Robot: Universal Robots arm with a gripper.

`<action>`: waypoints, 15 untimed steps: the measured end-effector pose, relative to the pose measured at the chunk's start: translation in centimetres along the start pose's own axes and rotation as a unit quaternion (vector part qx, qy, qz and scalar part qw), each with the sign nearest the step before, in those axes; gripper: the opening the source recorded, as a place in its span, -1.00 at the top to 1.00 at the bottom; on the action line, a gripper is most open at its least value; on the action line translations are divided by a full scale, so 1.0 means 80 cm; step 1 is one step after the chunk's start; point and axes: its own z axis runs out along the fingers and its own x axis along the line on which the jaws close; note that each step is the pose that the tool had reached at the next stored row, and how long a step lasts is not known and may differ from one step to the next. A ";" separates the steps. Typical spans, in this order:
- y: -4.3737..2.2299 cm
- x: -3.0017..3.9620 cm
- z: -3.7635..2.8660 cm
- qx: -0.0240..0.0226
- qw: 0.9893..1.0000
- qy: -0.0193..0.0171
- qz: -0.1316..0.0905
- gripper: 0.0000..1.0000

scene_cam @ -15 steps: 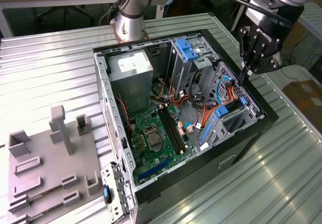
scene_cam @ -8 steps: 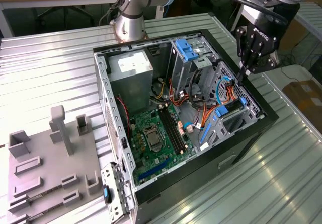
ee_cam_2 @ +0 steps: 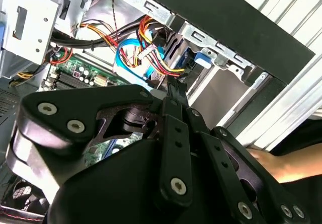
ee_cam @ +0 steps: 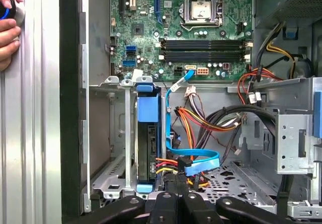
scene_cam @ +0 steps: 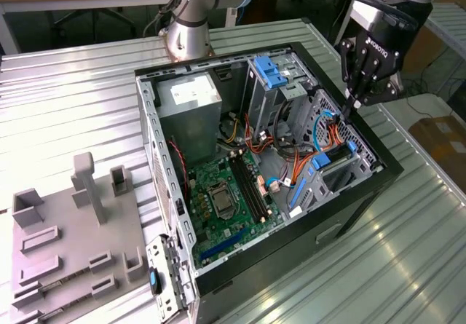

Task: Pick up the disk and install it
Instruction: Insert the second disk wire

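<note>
Above the front end of the open computer case (scene_cam: 378,165), the gripper (scene_cam: 354,100) is held with its black fingers (scene_cam: 351,84) pressed together, nothing being gripped between them. In both wrist views the closed fingertips (ee_cam: 176,181) are seen pointing down toward the bundle of red, yellow and orange wires (ee_cam: 201,121) and the flat blue data cable (ee_cam: 193,159) plugged in beside the drive bay. The disk (ee_cam: 149,148) is seated on edge in the metal drive cage (ee_cam: 113,133) at the front of the case, with a blue plastic rail (ee_cam: 148,108) over one end and cables attached at the other. Beyond the cage, the green motherboard (ee_cam: 171,27) is laid out with its memory slots (ee_cam: 204,50) and processor socket (ee_cam: 203,8). In the exterior view, a grey power supply (scene_cam: 191,102) with a white sticker is fitted in the far corner, and a blue tabbed bracket (scene_cam: 271,73) is mounted beside it. The case is rested on a ribbed metal tabletop (scene_cam: 65,98), with a grey fixture block (scene_cam: 73,236) placed toward the exterior view's left. A person's hand (ee_cam: 9,30) is seen at the edge of the first wrist view, beside the case wall.
</note>
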 end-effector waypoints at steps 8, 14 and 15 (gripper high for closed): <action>0.0038 -0.0093 0.0009 -0.004 1.000 0.000 -0.001 0.28; 0.0044 -0.0133 0.0108 -0.009 1.000 0.001 -0.001 0.28; 0.0044 -0.0133 0.0110 -0.009 1.000 0.001 -0.001 0.28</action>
